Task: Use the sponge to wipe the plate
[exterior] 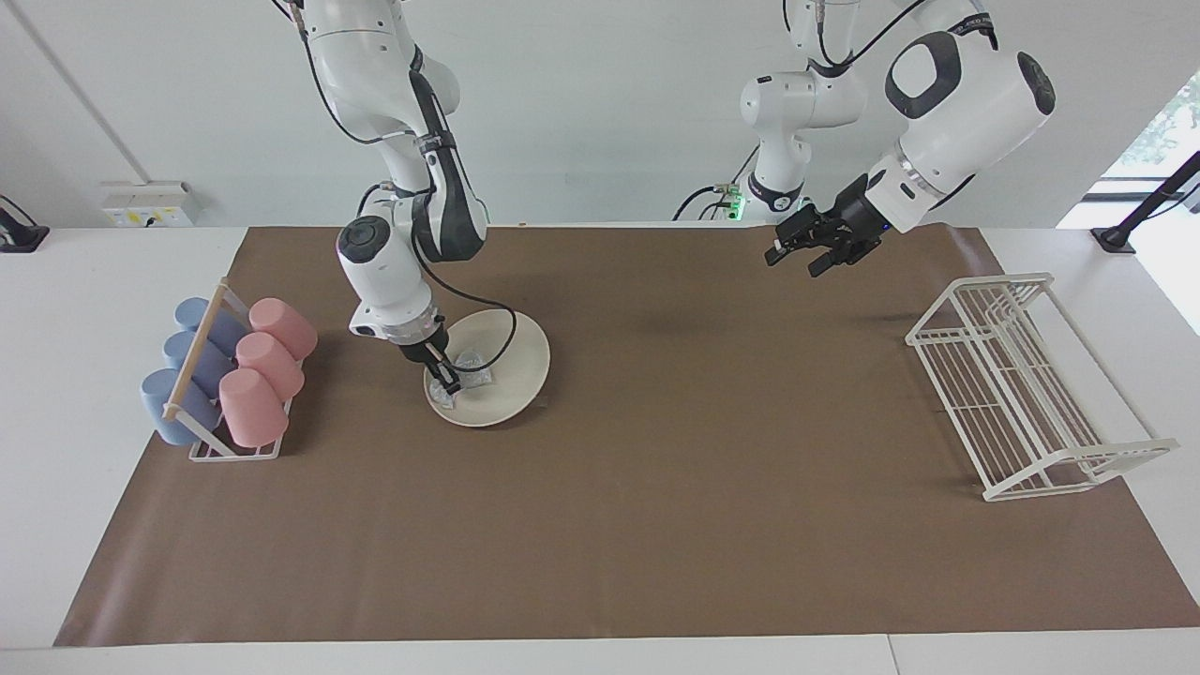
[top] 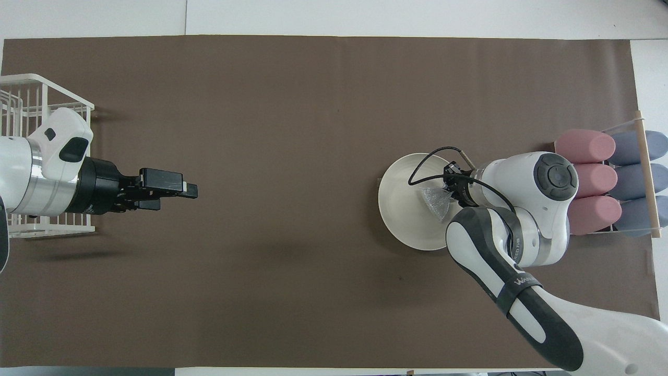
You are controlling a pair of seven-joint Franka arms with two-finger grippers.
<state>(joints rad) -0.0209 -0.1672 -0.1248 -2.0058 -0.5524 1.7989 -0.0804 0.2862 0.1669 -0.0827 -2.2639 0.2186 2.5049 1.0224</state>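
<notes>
Probably a lab (bare white walls): robot arms (exterior: 394, 169), brown-papered table (exterior: 656, 525).

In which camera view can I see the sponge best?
The overhead view: the sponge lies spread on the plate, its mesh plain beside the right gripper. In the facing view the sponge is a small crumpled patch, partly covered by that gripper.
</notes>
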